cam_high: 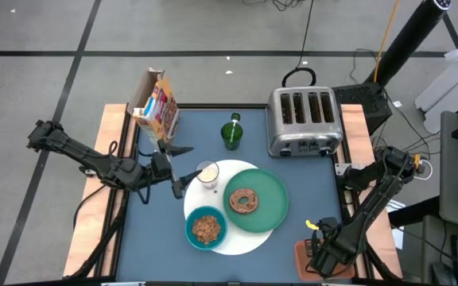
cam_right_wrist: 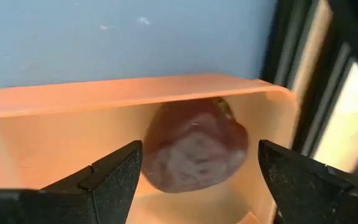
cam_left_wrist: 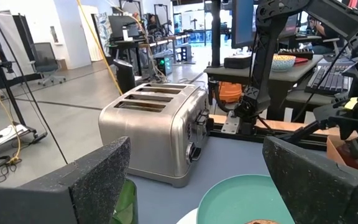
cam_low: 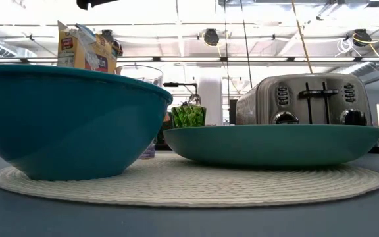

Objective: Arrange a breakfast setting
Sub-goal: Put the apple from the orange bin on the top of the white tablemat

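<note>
A white round placemat carries a green plate with a brown bagel, a teal bowl of cereal and a small clear glass. My left gripper hangs level just left of the glass, open, with nothing between its fingers. At the near right corner my right gripper points down, open, above an orange tray. A dark-red fruit lies in that tray, below and between the fingers, which do not touch it.
A steel toaster stands at the far right, a green glass in the far middle, and a cereal box at the far left. Bare blue table lies left of the bowl.
</note>
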